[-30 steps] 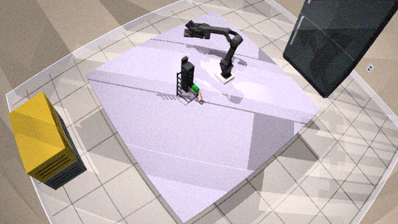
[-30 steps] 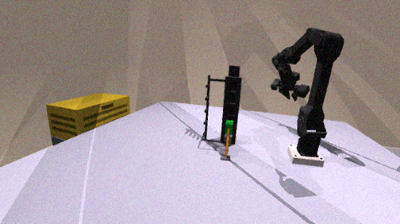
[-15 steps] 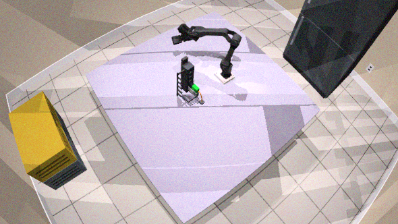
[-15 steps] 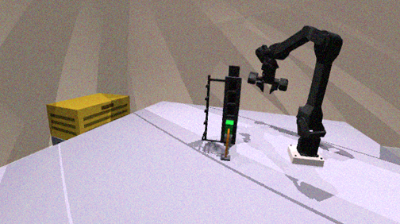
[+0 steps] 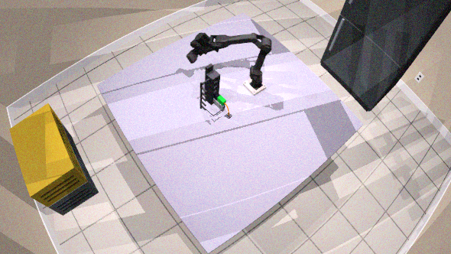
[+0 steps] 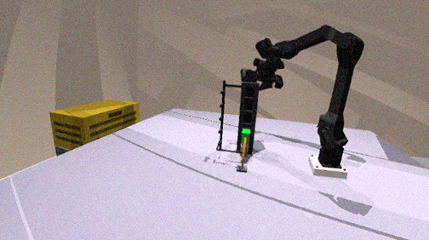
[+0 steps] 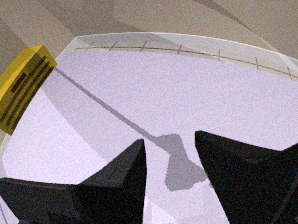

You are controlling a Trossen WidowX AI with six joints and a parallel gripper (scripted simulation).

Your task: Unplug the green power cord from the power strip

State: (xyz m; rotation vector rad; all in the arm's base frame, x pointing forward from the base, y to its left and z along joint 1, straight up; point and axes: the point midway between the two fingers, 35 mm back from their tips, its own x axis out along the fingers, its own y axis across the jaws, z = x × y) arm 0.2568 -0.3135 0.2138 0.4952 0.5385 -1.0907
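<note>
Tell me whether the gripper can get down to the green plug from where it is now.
Probably yes. The gripper hangs beside the top of the upright power strip, holding nothing, and the green plug sits low on the strip's face with nothing blocking it.

The arm (image 6: 340, 90) is matt black all over, built from slim rounded links joined by thicker cylindrical joints (image 6: 350, 46). Its lowest segment is a stout black column rising from a small square plate (image 6: 328, 167), off-white, with tiny dark dots at its corners that may be screws. The wrist end (image 5: 199, 46) is a cluster of chunky black blocks. Seen from the wrist, the jaws are two black wedge-shaped fingers tapering to points, plain and unmarked.
</note>
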